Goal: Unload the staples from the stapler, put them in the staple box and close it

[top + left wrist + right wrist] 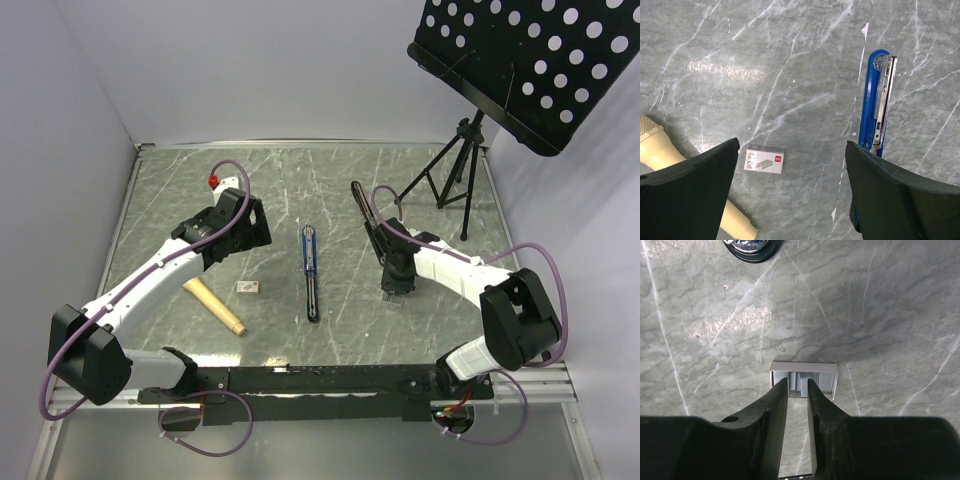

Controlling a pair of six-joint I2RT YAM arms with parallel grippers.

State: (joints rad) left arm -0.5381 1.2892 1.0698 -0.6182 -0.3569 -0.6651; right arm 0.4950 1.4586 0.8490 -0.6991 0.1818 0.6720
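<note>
Here the stapler point(311, 272) lies right of the wide-open left gripper point(792, 145), left of the right gripper point(797, 385) opening over the staple blocks point(823, 380).

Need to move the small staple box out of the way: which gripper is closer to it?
Left. The left gripper is open close by the staple box, which shows between its fingers in the wrist view. The right gripper is on the far side of the blue stapler.

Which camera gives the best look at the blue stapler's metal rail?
Left wrist: the blue stapler lies close and sharp, its silvery rail exposed. Top external shows the whole stapler, but small. Right wrist does not show it.
</note>
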